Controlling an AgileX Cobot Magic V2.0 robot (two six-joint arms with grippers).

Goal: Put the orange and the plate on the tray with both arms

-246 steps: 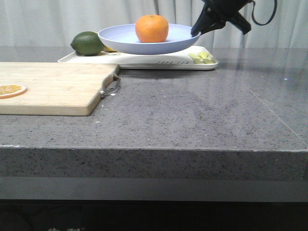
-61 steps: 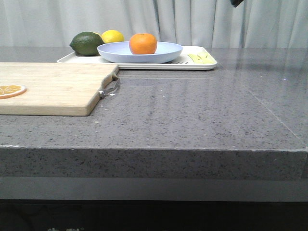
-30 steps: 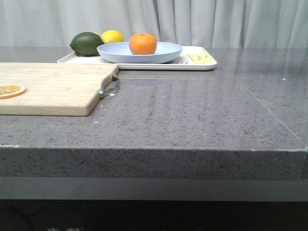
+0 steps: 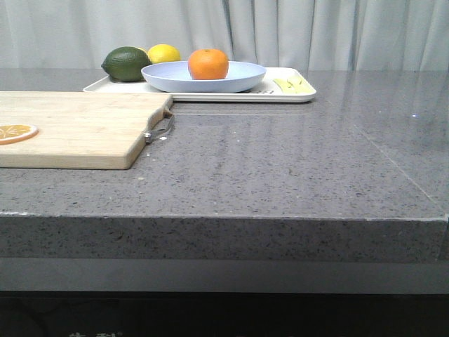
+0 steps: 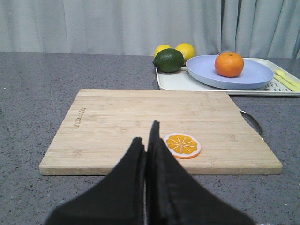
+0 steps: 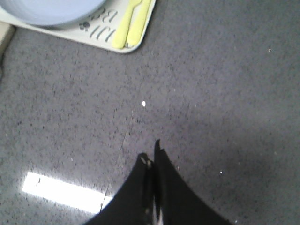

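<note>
The orange [image 4: 208, 63] sits in the lavender-blue plate [image 4: 242, 76], and the plate rests on the white tray [image 4: 298, 94] at the back of the counter. They also show in the left wrist view: orange [image 5: 229, 64], plate [image 5: 253, 77], tray [image 5: 173, 82]. My left gripper [image 5: 146, 136] is shut and empty, held over the near edge of the wooden board. My right gripper [image 6: 151, 152] is shut and empty above bare counter, away from the tray's corner [image 6: 123, 46], where the plate's edge [image 6: 47, 11] shows. Neither gripper shows in the front view.
A wooden cutting board [image 4: 77, 126] with a metal handle [image 4: 163, 126] lies at the left, with a dried orange slice [image 5: 183, 145] on it. A dark green avocado [image 4: 126, 63] and a yellow lemon [image 4: 164, 53] lie on the tray. Pale yellow cutlery [image 6: 132, 22] lies at the tray's right end.
Four seconds ago the right gripper held the plate with the orange above the tray; the plate now rests on the tray. The right arm has left the front view.
</note>
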